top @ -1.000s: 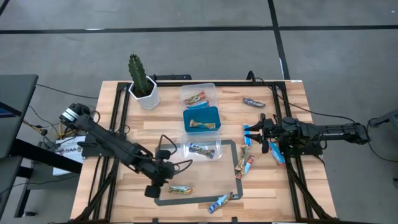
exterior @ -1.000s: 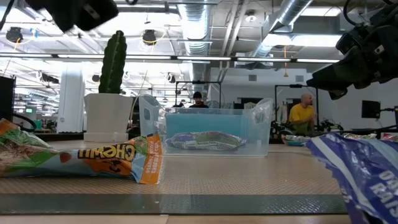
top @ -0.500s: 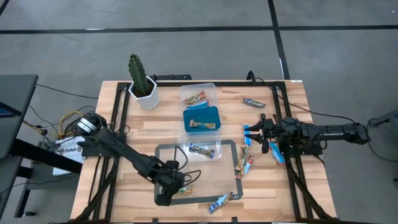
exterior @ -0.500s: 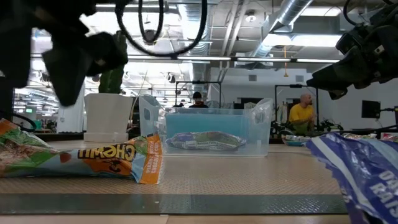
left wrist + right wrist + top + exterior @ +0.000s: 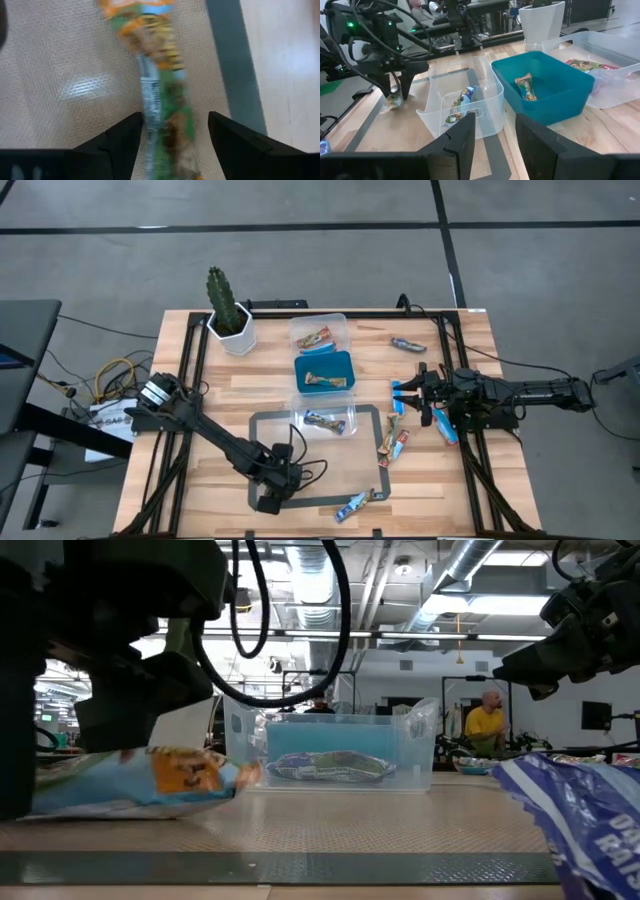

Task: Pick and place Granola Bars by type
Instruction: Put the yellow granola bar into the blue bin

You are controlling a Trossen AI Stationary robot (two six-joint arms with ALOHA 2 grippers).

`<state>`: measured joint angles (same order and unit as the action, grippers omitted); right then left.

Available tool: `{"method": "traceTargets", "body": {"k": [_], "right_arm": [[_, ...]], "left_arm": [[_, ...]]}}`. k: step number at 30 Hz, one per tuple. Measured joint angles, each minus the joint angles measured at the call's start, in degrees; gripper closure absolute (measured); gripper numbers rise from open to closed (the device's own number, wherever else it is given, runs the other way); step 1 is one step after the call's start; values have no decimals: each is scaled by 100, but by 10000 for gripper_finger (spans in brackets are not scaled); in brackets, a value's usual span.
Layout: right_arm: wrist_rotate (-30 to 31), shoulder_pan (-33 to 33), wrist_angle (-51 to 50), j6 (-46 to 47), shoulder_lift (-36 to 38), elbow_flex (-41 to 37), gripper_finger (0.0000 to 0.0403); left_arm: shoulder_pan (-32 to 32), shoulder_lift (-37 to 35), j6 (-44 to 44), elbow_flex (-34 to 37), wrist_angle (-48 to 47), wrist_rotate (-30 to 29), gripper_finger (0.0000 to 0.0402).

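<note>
A green-and-orange granola bar point(image 5: 160, 100) lies flat on the grey mat point(image 5: 365, 450) near the table's front. My left gripper point(image 5: 174, 120) has come down over it and is open, with one finger on each long side of the bar. In the low view the bar point(image 5: 150, 780) lies under the dark left gripper point(image 5: 120, 710). My right gripper point(image 5: 495, 135) waits open and empty at the table's right side. More bars lie loose on the table: one point(image 5: 393, 444), a blue one point(image 5: 360, 503), another point(image 5: 407, 343). My left gripper straddles the bar from above, slanting down, its fingers along the bar's two long sides. One finger's inner edge meets the wrapper's side point(image 5: 145, 125); the other finger point(image 5: 225, 135) stands a little apart. The bar lies on the mat, not lifted.
Three tubs stand in a row at the middle: a clear one point(image 5: 319, 333) with a red-and-green bar, a blue one point(image 5: 324, 372) with a brown-gold bar, a clear one point(image 5: 325, 420) with a blue bar. A potted cactus point(image 5: 228, 310) stands far left. People show beyond the table.
My left gripper has sunk toward the mat and moved toward the table's right edge, coming down around the green-and-orange bar. In the low view the bar has shifted and turned where it lies. My right arm has kept still.
</note>
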<state>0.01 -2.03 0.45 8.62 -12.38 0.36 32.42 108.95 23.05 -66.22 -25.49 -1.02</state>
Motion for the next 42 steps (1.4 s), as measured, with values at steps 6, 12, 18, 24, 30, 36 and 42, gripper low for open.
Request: {"method": "traceTargets", "body": {"k": [6,12,18,24,30,36,42], "right_arm": [[0,-2,1,0,0,0,270],[0,-1,2,-1,1,-1,268],[0,-2,2,0,2,0,270],[0,0,2,-1,1,0,269],[2,0,2,0,2,-1,269],[0,0,0,0,0,0,270],[0,0,2,0,2,-1,269]], "left_arm": [[0,0,-30,0,-31,-383,201],[4,0,-28,-2,-31,-383,253],[0,-4,-26,-2,-40,-319,307],[0,-7,-24,-2,7,-279,324],[0,-88,-11,0,355,-175,319],[-2,-479,-89,0,903,-221,318],[-141,-1006,-509,-2,1609,-304,321]]}}
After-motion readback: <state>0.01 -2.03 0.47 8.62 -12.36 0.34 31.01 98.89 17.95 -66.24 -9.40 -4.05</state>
